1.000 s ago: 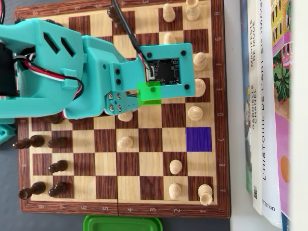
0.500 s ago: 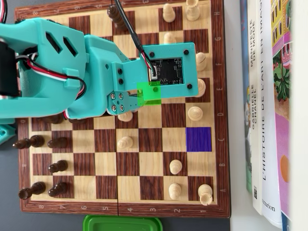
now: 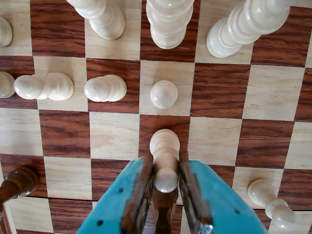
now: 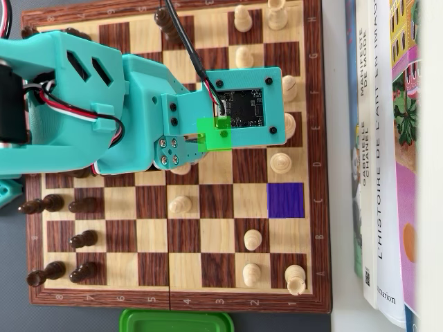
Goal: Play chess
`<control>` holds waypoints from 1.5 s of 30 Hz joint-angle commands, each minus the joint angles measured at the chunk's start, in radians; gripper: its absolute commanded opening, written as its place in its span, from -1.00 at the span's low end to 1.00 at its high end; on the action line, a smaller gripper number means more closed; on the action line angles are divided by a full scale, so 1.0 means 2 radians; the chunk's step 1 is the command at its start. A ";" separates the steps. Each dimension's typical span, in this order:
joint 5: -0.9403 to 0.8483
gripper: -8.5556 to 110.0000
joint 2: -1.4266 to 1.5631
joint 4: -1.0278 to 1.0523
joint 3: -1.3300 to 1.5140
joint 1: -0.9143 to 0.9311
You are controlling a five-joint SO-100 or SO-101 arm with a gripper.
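Note:
In the wrist view my teal gripper is shut on a white bishop, its brown pads pressing both sides below the bishop's head. The bishop's base is over a dark square of the wooden chessboard; I cannot tell whether it rests there or is lifted. In the overhead view the arm lies over the middle of the board and hides the jaws and the held bishop. One square is tinted blue-purple and a green patch sits by the wrist camera.
White pawns stand just ahead, with tall white pieces behind them and another white pawn at lower right. Dark pieces line the board's left side in the overhead view. Books lie right; a green lid lies below.

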 commanded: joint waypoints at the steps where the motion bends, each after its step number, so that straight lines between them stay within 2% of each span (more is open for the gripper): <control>1: -0.001 -0.79 0.002 -0.007 -0.024 0.005; 45: -0.008 -0.74 -0.028 -0.002 -0.040 0.007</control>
